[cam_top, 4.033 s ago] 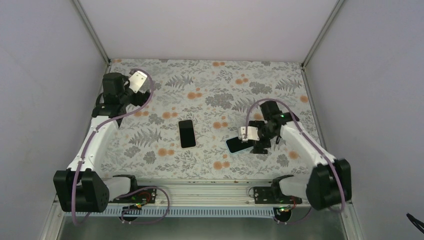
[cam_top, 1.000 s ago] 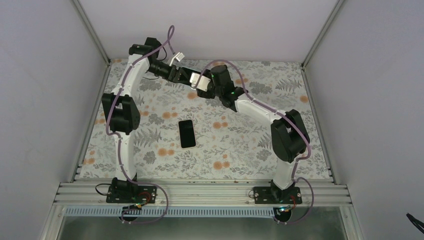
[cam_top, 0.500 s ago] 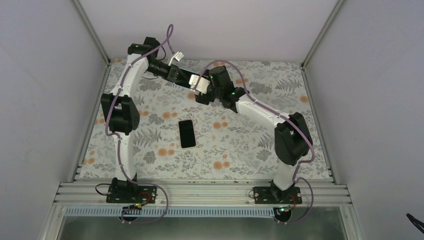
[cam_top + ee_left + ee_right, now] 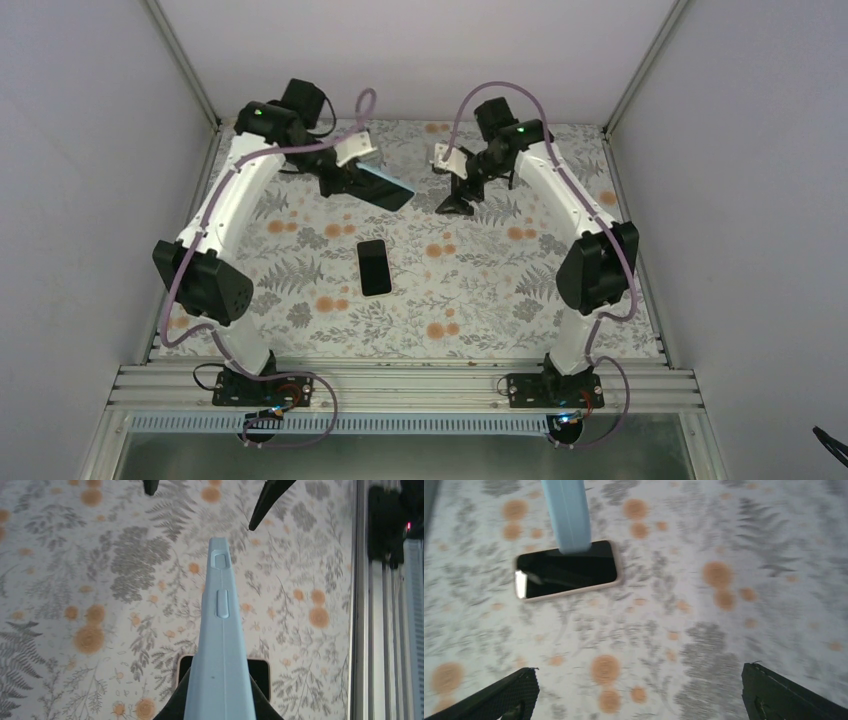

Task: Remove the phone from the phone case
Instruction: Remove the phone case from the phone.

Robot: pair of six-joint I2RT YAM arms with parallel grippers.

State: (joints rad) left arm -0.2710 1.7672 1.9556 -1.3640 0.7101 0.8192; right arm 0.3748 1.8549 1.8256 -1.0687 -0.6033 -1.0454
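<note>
A light-blue phone case (image 4: pixel 386 187) hangs above the back of the table with my left gripper (image 4: pixel 347 178) shut on it. In the left wrist view the case (image 4: pixel 220 630) stands edge-on between my jaws, its side buttons showing. What is inside the case I cannot tell. A black phone (image 4: pixel 375 267) with a pale rim lies flat mid-table, below the case (image 4: pixel 567 515) in the right wrist view, where the phone (image 4: pixel 566 570) shows in part. My right gripper (image 4: pixel 456 196) is open and empty, to the right of the case and apart from it.
The table (image 4: pixel 480 300) carries a floral cloth. Grey walls close in the left, back and right sides. A metal rail (image 4: pixel 400 385) with both arm bases runs along the near edge. My right fingertips (image 4: pixel 267 500) show at the top of the left wrist view.
Both grippers met at the case at the back middle a second ago. The right gripper has since opened and swung away right; the left gripper has shut on the case and holds it alone.
</note>
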